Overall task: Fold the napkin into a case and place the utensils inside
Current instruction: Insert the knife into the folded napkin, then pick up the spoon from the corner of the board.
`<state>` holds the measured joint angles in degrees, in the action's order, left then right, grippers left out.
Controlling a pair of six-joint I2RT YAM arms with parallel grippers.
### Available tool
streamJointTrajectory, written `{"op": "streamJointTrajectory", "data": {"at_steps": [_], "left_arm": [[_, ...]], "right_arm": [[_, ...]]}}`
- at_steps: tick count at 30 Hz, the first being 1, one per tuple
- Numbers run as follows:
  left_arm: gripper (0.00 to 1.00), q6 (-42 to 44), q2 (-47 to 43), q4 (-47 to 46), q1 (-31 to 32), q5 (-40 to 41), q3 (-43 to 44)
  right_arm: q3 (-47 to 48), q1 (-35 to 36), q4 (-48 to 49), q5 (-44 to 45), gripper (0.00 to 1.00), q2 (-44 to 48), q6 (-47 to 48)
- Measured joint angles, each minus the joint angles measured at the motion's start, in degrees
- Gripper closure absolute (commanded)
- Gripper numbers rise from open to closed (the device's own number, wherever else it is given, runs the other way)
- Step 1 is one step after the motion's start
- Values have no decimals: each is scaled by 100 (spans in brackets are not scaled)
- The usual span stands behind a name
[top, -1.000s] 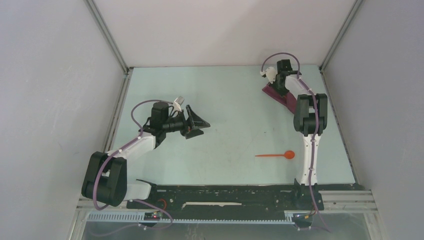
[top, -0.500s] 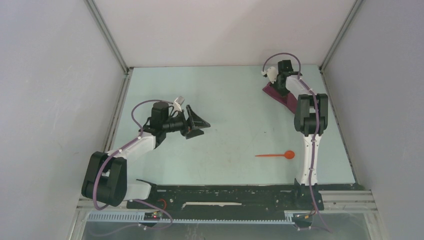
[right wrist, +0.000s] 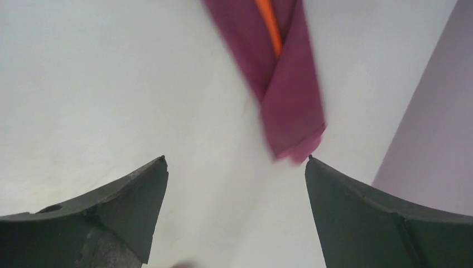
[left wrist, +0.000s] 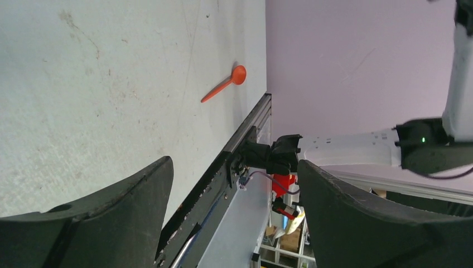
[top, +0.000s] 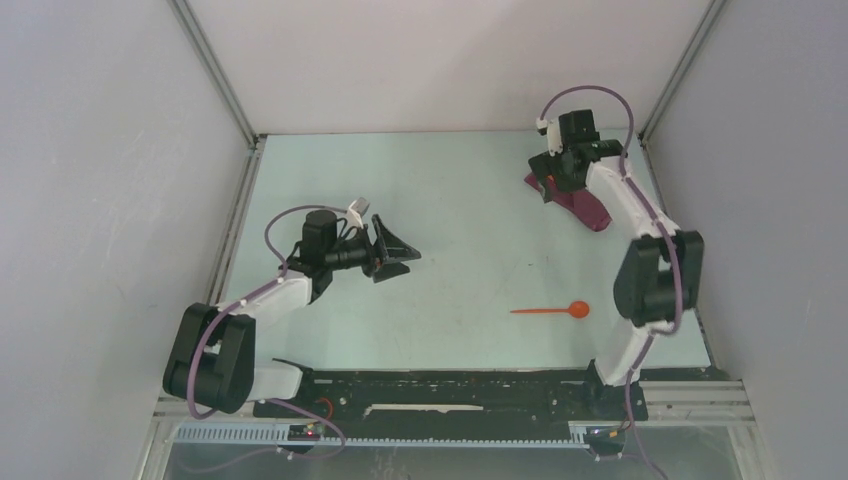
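- The case, a narrow folded plum cloth, lies flat on the bench at the far right corner, angled with one end toward the right wall.
- An orange stick shows inside the fold of the case in the right wrist view, which is blurred.
- The right gripper is rising well above the left end of the case, jaws spread wide with nothing between them.
- The spoon lies bare on the bench at near right, bowl to the right, well apart from the case.
- The left gripper hovers left of centre, jaws wide apart and empty, pointing toward the right.
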<state>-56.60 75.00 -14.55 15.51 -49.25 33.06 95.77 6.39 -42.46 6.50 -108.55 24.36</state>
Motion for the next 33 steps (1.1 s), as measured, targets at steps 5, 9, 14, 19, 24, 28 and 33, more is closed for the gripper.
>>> {"op": "streamJointTrajectory", "data": {"at_steps": [5, 9, 14, 19, 24, 28, 33], "left_arm": [[13, -37, -177, -92, 2, -105, -44], [13, -35, -605, -186, 0, -116, -105], [13, -85, -1029, -461, 2, -155, -229], [13, -223, -1388, -588, 2, -181, -367], [13, -396, -1665, -855, 2, -197, -496], [13, -538, -1679, -1040, 2, -197, -599], [13, -627, -1620, -1132, 2, -199, -608]], "right_arm": [[-1233, 573, -623, 103, 0, 1945, -2435], [-3185, 313, -645, -664, 0, 4041, -4151], [-4798, -186, -1008, -1121, 0, 5790, -6916], [-5031, -240, -1473, -1143, 10, 5482, -8839], [-5038, -319, -1547, -1047, 19, 4605, -9779], [-5110, -461, -1447, -999, 36, 3928, -10111], [-5191, -809, -1058, -994, 44, 3193, -10194]]}}
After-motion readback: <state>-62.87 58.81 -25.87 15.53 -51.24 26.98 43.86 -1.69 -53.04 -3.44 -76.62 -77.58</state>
